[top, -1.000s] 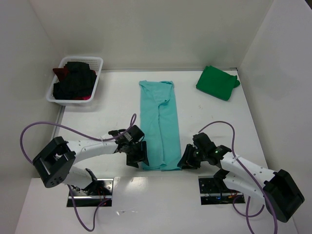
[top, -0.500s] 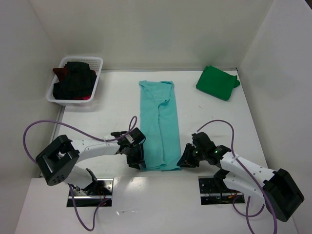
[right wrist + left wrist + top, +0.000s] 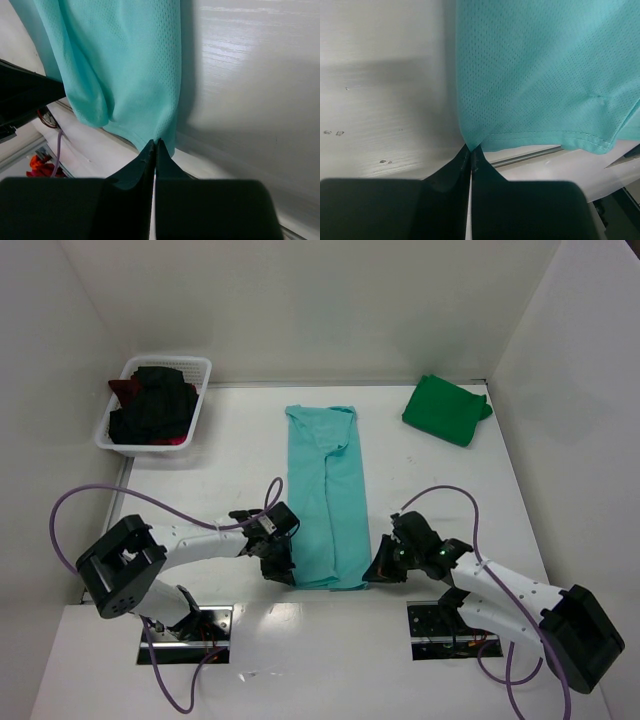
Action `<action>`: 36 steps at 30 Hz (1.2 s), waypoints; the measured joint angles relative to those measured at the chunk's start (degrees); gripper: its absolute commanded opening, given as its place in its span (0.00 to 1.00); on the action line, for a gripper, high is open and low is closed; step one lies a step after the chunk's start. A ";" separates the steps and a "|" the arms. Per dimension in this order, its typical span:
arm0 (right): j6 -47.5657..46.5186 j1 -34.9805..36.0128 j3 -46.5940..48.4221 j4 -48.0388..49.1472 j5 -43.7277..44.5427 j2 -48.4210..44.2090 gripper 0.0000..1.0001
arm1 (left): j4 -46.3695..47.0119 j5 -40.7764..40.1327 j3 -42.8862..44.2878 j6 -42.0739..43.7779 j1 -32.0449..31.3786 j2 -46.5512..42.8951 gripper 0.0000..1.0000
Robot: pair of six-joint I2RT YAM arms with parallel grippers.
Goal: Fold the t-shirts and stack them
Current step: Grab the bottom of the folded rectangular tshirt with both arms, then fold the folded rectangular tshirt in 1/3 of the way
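**Top external view: both pairs of fingers have just closed on the near corners of the teal t-shirt**

1 second ago the left fingers [image 3: 281, 567] and the right fingers [image 3: 379, 570] stood apart, one pair at each side of the near hem of the teal t-shirt [image 3: 328, 495]. Now both pairs are together. In the left wrist view the tips meet exactly where the near left corner of the cloth goes between them. In the right wrist view the tips meet on the hem at the near right corner. So each pair seems clamped on 1 corner, although only a small bit of cloth is inside the grip.

The teal t-shirt itself has not moved. It lies flat as a long narrow strip in the middle of the tabletop [image 3: 230, 450], already folded lengthwise, with its hem toward the arm bases. 1 green t-shirt [image 3: 445, 410] lies folded at the far right corner. Dark t-shirts [image 3: 150, 410] wait in the basket [image 3: 204, 368] at the far left.

For the task this means the grasp is done. I judge that the next move is to lift both corners together and carry the hem toward the collar. The thin grip may slip if the 2 arms do not rise evenly.
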 measured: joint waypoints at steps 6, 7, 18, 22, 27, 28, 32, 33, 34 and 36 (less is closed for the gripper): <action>0.04 0.35 1.92 -1.38 0.17 0.42 0.00 | -3.91 -1.97 4.50 1.60 0.00 0.28 0.00; 0.02 0.37 2.80 -1.46 0.26 0.76 0.00 | -4.96 -2.67 6.25 2.03 0.00 0.28 0.00; -3.52 -1.86 19.21 -5.07 4.28 9.57 0.00 | -10.93 -8.20 20.98 9.18 3.72 0.15 0.00; -6.08 -7.93 22.40 -5.27 4.68 12.90 0.00 | -11.85 -9.03 23.41 11.89 6.97 0.17 0.00; -8.70 -11.63 27.71 -5.40 4.85 19.23 0.00 | -12.55 -9.09 26.29 15.91 12.31 2.08 0.00; -9.20 -11.85 29.00 -4.98 4.81 20.94 0.00 | -12.57 -8.83 27.06 16.98 13.22 2.95 0.00; -10.58 -12.02 34.62 -3.28 4.61 28.37 0.00 | -11.98 -7.37 30.95 20.72 16.65 7.80 0.00; -10.78 -12.24 35.85 -2.91 4.55 29.97 0.00 | -11.78 -6.95 31.89 21.42 17.42 9.07 0.00; -11.04 -12.66 36.94 -2.27 4.28 31.39 0.00 | -11.63 -6.58 32.65 22.05 18.05 10.27 0.00; -11.47 -14.03 38.60 -1.36 3.91 33.68 0.00 | -11.43 -6.03 34.32 23.45 19.26 12.55 0.00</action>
